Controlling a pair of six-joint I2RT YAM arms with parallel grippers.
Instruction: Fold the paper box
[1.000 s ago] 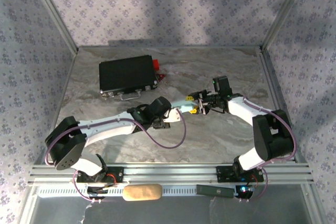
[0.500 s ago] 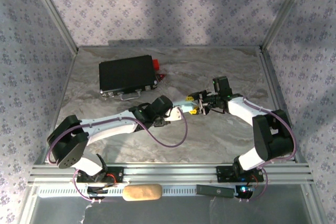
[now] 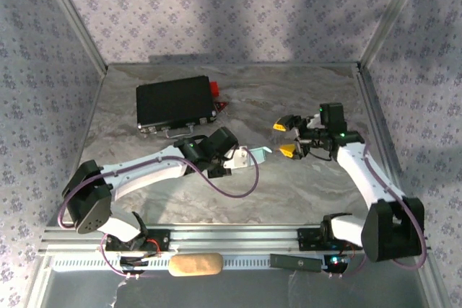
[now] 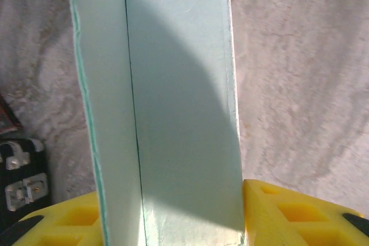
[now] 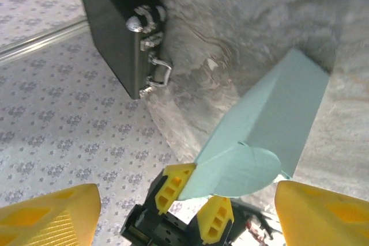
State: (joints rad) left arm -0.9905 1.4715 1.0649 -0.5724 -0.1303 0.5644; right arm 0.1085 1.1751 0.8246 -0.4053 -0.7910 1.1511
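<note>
My left gripper (image 4: pixel 173 214) is clamped on one end of the paper box (image 4: pixel 179 96), nearer me than the black case (image 3: pixel 175 102) and to its right. The box's long axis runs straight out from my fingers, pointing right toward my right gripper (image 3: pixel 285 139), whose jaws are wide apart and clear of it.

**Table layout**

Paper box (image 3: pixel 257 154) sits between the fingers of the left gripper (image 3: pixel 238 159), near the centre of the table (image 3: pixel 303 99). Right gripper (image 3: pixel 284 138) is just right of the box's free end, apart from it. Case (image 3: pixel 175 103) lies behind and left of the box.
</note>
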